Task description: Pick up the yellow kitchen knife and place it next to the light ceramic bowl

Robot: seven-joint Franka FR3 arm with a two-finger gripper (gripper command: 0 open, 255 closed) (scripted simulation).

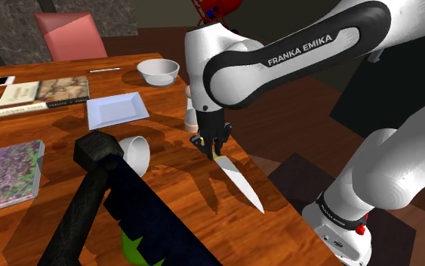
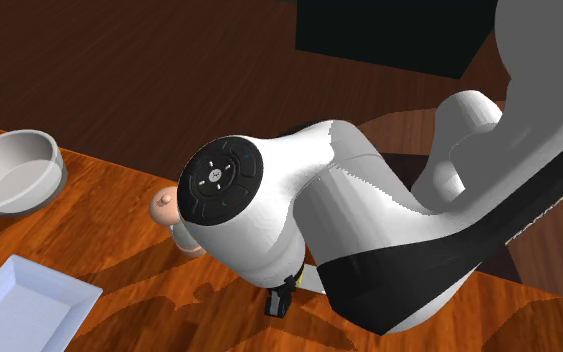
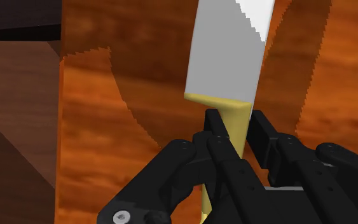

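My black claw [image 3: 238, 121] grips the yellow-handled, grey-bladed kitchen knife [image 3: 225, 57] by its handle, near the brown wooden table's [image 1: 173, 189] edge, well apart from the white round bowl [image 1: 158, 72].

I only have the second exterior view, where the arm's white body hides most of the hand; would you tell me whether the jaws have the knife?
Observer: Yes; in the wrist view the jaws are shut on the knife by its yellow handle, just behind the grey blade.
Operator: Thank you. Which way does the blade point?
Observer: In the shoulder view it points to the lower right, away from the bowl, its tip near the table's edge.
Operator: Is anything else close to the jaws?
Observer: A white cup lies on its side on the table, to the shoulder view's left of the jaws.
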